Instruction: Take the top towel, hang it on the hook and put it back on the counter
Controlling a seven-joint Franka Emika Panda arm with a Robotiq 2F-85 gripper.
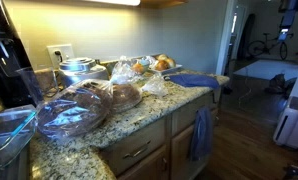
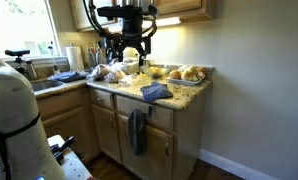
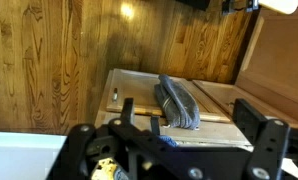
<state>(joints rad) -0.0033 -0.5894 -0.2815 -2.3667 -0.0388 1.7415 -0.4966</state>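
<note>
Bright royal-blue plain cloth towel point(image 2: 156, 92) lay flat on the speckled beige-and-brown granite counter point(image 1: 129, 120), close to the front edge and above the cabinet doors. It also showed in an exterior view point(image 1: 192, 79). That spot suited a top-down grab, being clear of the clutter.

The black Robotiq gripper point(image 2: 134, 60) hung out past the counter edge, well above the grey-blue towel on the cabinet front, touching nothing. Its jaws were spread apart and empty; the wrist view showed the same, with fingers wide at both sides of the frame.

A duller grey-blue long towel point(image 2: 138, 130) hung down the light brown wooden cabinet front below the counter edge. The wrist view point(image 3: 179, 102) showed it draped over the door, so whatever held it sat there. The hook itself showed small and dark at the top of the cabinet front.

Clear plastic bags of bread point(image 1: 124, 95) crowded the counter behind the towel, which likely explains the high hover, keeping the arm clear of them.

Judgement: the towel was not in hand. The next move looked like a grab of the hanging grey-blue towel. The risk was sliding it off the hook.
</note>
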